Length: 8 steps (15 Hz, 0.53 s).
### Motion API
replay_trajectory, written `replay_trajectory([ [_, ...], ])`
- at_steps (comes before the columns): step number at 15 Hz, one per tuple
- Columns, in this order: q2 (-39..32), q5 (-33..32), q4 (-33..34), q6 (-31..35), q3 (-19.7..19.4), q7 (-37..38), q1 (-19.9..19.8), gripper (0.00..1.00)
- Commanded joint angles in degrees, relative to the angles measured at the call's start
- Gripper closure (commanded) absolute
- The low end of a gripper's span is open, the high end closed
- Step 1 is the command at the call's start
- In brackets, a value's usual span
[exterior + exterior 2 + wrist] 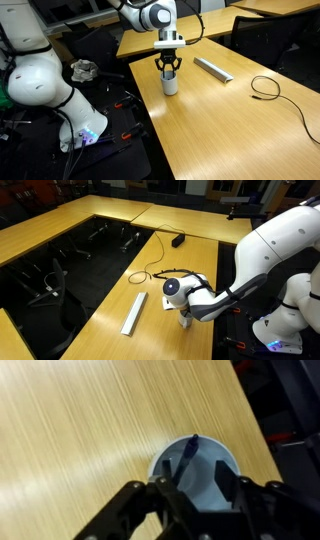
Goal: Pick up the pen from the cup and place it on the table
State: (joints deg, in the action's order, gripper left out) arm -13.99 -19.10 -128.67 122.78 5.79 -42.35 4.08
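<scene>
Between the gripper's (195, 488) spread fingers (148, 502), the wrist view alone shows the pen (188, 456) leaning inside the cup (218, 460) (dark, with its tip at the far rim). In an exterior view the cup (171, 86) stands on the table (220, 125) just below the fingertips, and the pen cannot be made out. The fingers hide the cup's near rim.
</scene>
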Motion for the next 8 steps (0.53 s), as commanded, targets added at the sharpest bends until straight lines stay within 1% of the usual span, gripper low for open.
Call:
replay_trajectory([
  [1, -1.0, -3.2, 0.7, -0.5, 0.2, 1.4, -0.1, 0.54],
  [2, -1.3, -3.5, 0.7, -0.7, 0.3, 1.6, 0.0, 0.60],
  [3, -1.5, -3.9, 0.7, -0.9, 0.3, 1.8, 0.0, 0.62],
  [4, -1.7, -4.1, 0.7, -1.3, 0.3, 2.1, 0.1, 0.62],
  [5, -1.9, -4.5, 0.7, -1.6, 0.3, 2.7, 0.2, 0.66],
  [6, -2.1, -5.1, 0.9, -2.4, 0.2, 3.6, 0.5, 0.62],
  [7, -2.5, -5.2, 1.1, -2.9, 0.3, 4.1, 0.6, 0.61],
  [8, -2.7, -5.6, 1.2, -3.3, 0.3, 4.5, 0.7, 0.63],
])
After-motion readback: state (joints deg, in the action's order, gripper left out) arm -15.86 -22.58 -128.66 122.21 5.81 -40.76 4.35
